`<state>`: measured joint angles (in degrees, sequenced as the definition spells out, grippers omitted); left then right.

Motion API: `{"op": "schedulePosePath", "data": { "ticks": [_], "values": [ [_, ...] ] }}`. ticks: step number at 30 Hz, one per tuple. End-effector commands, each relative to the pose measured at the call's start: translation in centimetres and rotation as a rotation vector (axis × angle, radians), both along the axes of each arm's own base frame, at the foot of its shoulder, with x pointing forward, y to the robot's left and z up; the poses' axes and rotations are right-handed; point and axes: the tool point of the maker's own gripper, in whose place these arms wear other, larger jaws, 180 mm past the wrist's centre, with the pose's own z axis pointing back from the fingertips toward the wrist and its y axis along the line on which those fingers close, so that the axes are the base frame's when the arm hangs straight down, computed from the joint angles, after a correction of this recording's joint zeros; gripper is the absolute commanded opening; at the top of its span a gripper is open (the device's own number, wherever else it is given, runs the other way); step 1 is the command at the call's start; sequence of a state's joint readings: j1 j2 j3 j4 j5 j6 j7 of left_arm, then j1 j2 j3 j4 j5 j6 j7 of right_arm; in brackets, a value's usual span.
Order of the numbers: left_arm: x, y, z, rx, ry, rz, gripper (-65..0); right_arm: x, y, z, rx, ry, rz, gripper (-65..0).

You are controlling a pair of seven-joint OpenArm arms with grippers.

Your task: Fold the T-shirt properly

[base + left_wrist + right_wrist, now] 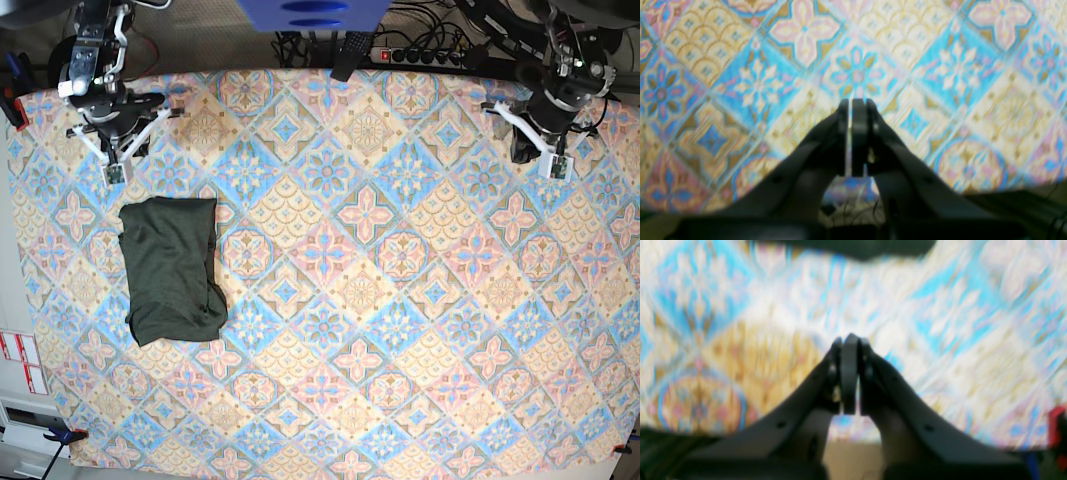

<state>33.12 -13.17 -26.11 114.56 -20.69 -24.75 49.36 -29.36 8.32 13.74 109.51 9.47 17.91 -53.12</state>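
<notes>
The T-shirt (pixel 170 268) lies folded into a dark olive-green upright rectangle on the left side of the patterned cloth in the base view. My right gripper (pixel 117 176) hangs just above the shirt's top edge, apart from it; in its wrist view the gripper (pixel 850 340) is shut and empty, with a dark strip of fabric at the top edge (pixel 846 247). My left gripper (pixel 556 168) is far away at the back right; in its wrist view the gripper (pixel 853 103) is shut and empty over bare cloth.
A patterned blue, pink and yellow tablecloth (pixel 380 300) covers the whole table. A power strip and cables (pixel 420 52) lie behind the back edge. A blue object (pixel 312 12) sits at the top centre. A red clamp (pixel 12 105) is at the left edge.
</notes>
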Motion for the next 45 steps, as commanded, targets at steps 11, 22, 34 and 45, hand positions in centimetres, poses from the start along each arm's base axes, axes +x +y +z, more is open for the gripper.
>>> {"op": "schedulePosePath", "data": {
  "ticks": [11, 22, 34, 45],
  "values": [
    [-9.2, 1.8, -1.8, 0.039, 0.208, 0.027, -65.0, -8.1, -2.2, -1.2, -0.044, 0.155, -0.035, -65.0],
    [-15.9, 1.8, -3.3, 0.031, 0.384, 0.032, -65.0, -15.3, -1.9, -2.3, -0.040, 0.323, -0.028, -65.0],
    [-22.7, -0.2, -11.4, -0.102, 0.512, 0.022, -65.0, -24.5, 0.3, -7.7, 0.060, 0.607, -0.048, -65.0],
    [-24.5, -2.2, -19.1, -0.183, 0.572, 0.063, -65.0, -27.4, 1.6, -14.8, 0.159, 0.675, -0.142, -65.0]
  ]
}}
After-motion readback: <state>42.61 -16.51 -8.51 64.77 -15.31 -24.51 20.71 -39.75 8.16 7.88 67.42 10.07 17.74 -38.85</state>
